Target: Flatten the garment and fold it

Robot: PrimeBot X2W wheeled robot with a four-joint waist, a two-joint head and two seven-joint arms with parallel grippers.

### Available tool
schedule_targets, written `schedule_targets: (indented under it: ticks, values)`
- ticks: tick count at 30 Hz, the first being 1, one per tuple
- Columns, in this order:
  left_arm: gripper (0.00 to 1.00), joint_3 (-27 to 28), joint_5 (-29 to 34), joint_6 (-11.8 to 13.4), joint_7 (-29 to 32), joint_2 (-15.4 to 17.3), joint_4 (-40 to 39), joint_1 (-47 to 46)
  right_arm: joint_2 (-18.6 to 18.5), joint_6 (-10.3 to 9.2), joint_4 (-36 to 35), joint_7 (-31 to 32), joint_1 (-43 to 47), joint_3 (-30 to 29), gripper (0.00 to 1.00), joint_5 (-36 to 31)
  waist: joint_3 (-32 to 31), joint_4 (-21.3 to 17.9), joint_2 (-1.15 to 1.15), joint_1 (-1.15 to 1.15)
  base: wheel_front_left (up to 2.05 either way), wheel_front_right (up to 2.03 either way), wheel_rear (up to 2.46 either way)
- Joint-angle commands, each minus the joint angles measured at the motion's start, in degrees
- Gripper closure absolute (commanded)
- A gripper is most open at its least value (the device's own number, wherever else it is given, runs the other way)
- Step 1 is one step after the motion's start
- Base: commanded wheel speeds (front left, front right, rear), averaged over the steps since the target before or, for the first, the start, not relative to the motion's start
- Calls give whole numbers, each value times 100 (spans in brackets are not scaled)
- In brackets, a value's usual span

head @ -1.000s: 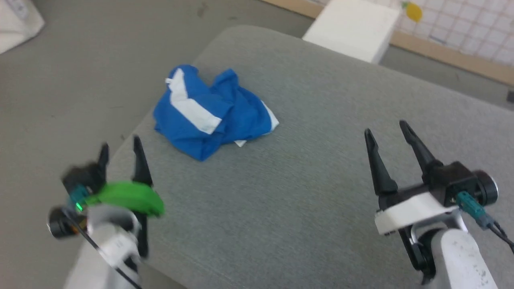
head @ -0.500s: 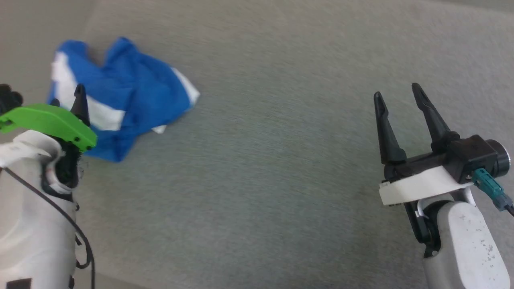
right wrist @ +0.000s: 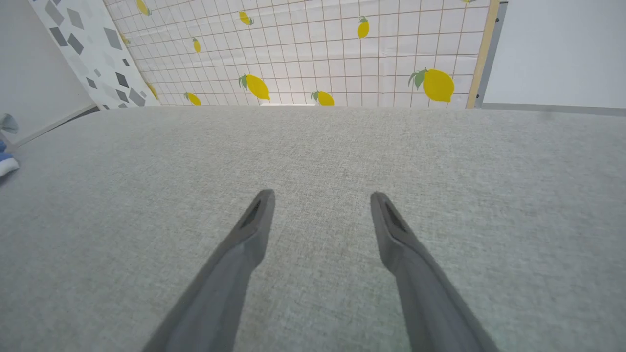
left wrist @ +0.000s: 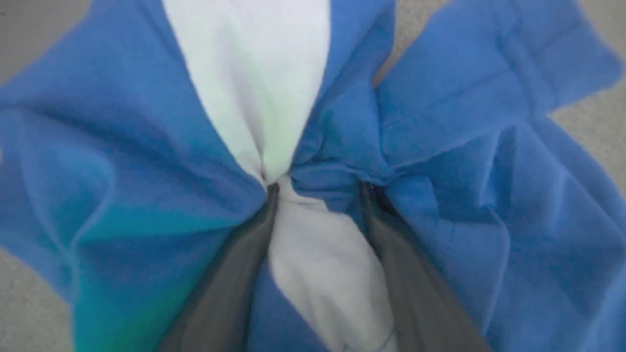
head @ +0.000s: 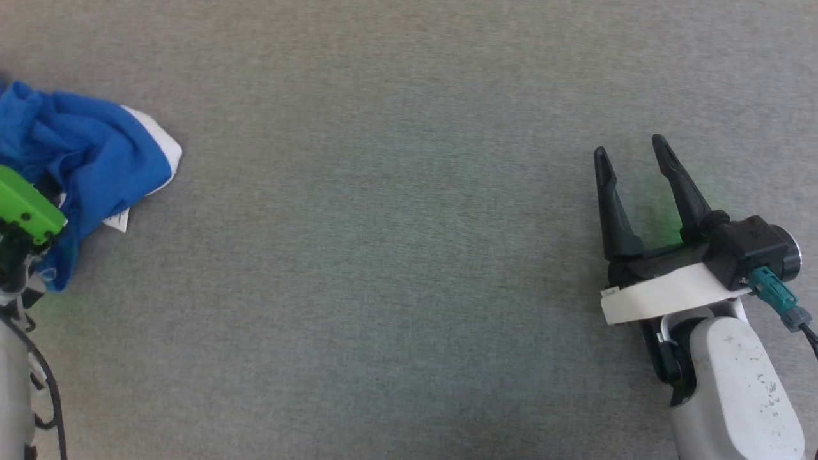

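Head view, obs. 1:
**A:** The garment [head: 89, 160] sits at the far left edge, crumpled in a heap on the grey cushion [head: 409, 255]. Care tag [head: 117, 222] pokes out at its lower side. A second ago the heap lay nearer mid-frame. The whole picture has swung, so that shift is the camera's, not the cloth's.

**B:** And the left arm?

**A:** Its green cover [head: 25, 211] now overlaps the heap; a second ago it stood short of it, near the cushion's edge. Left wrist view: left gripper [left wrist: 318, 188] is down in the cloth, fingers apart, a ridge of white stripe [left wrist: 254, 73] and blue fabric bunched between them. Folds pucker toward both tips.

**B:** Gripping, then?

**A:** Jaws stand apart around the fold. Whether they bite yet, I cannot tell. Judgement: a pinch is starting.

**B:** Right side?

**A:** Right gripper [head: 629, 148] hovers over bare cushion, well apart from the garment, fingers spread, nothing between them. Lower than a second ago. Its wrist view looks across the cushion to a lemon-print wall [right wrist: 313, 49].

**B:** Meaning for the task?

**A:** Early days. Nothing flattened, no fold made. First hold on the heap looks near; I'd expect the cloth must be lifted or dragged open, with the right gripper brought over for a second corner.
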Motion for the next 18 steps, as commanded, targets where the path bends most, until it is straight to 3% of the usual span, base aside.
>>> schedule_targets:
  ticks: [1, 5, 10, 18]
  values:
    - [100, -343, -80, -138, 110, -546, 200, 437, 0, -10, 41, -50, -66, -6, 0, 49, -190, -14, -1, -1, 0, 0, 0]
    - [100, -317, 281, -254, -826, -397, -25, 485, 0, -10, 186, -85, 35, -56, 0, 33, -740, 82, -1, -1, 0, 0, 0]
    - [100, -271, 902, -304, -2426, -192, -227, 351, 0, -10, 304, -112, 249, -80, 0, 137, -1493, 78, -1, -1, 0, 0, 0]
    - [100, -698, 1637, -402, -3841, -258, -903, -102, 0, -10, 351, -59, 706, -215, 0, 206, -2298, -48, -1, -1, 0, 0, 0]
